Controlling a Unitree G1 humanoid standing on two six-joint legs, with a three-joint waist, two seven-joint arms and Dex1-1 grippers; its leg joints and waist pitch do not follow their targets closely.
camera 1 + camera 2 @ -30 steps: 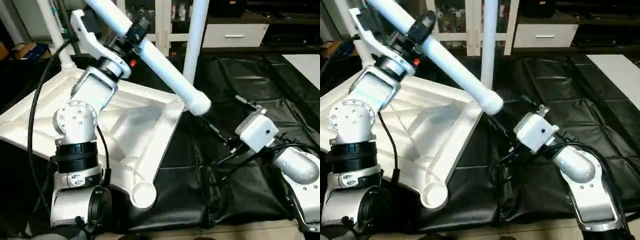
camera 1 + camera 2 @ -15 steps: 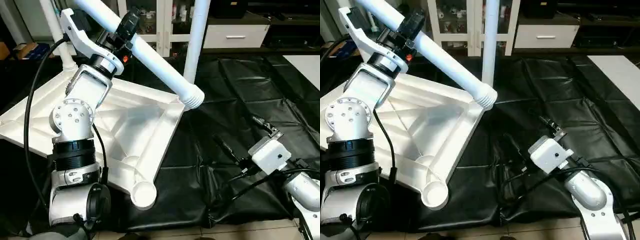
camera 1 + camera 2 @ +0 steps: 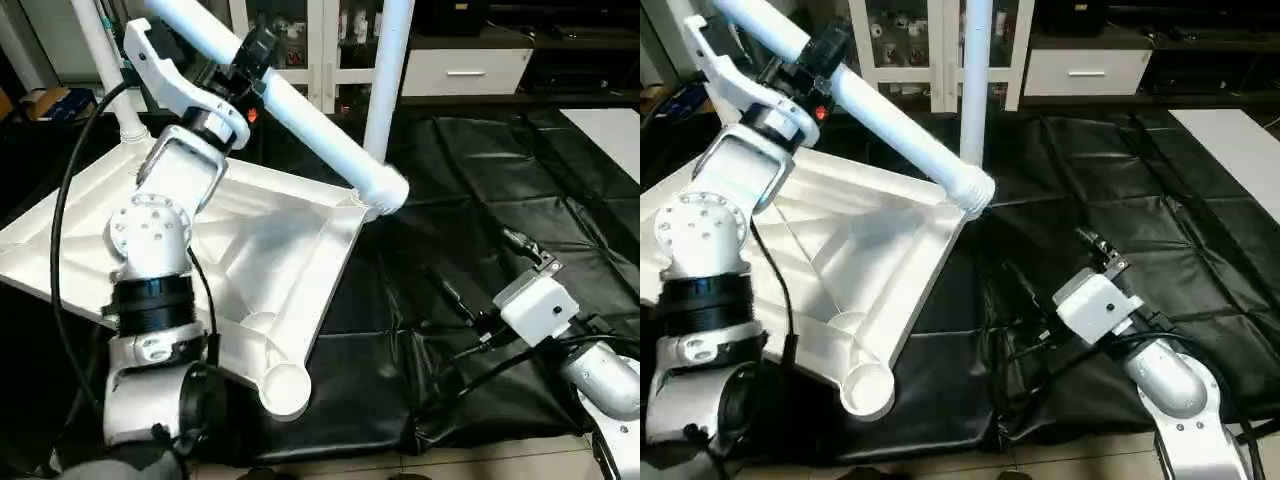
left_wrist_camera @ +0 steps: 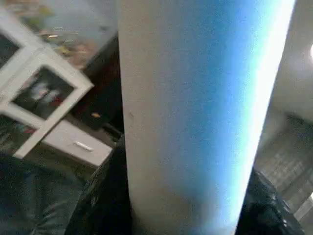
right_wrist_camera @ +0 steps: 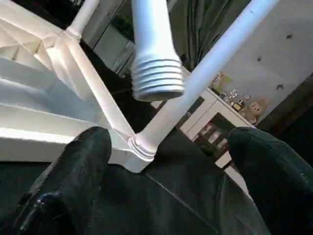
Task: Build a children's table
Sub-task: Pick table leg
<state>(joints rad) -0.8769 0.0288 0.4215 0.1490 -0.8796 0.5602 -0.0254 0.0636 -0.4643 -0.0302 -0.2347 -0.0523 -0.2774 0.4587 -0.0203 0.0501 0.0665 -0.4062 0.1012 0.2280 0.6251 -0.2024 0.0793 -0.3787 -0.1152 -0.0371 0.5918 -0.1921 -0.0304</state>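
The children's table top (image 3: 270, 250) lies upside down and tilted on black cloth, ribs showing. One leg (image 3: 388, 70) stands screwed into its far corner socket, and another (image 3: 108, 60) stands at the back left. My left gripper (image 3: 255, 55) is shut on a third white leg (image 3: 320, 130), held slanting. That leg's threaded end (image 5: 156, 78) hovers just above the far corner, beside the standing leg. The near corner socket (image 3: 286, 388) is empty. My right gripper (image 5: 166, 161) is open and holds nothing, low over the cloth to the right of the top.
Crumpled black cloth (image 3: 480, 180) covers the floor on the right. A white glass-door cabinet (image 3: 320, 40) and a drawer unit (image 3: 470, 70) stand behind. A white panel (image 3: 610, 130) lies at the far right. Black cables (image 3: 470, 350) trail by my right arm.
My right gripper has drawn back from the held leg's threaded end, down and toward the near right. The leg's end has risen slightly toward the far corner.
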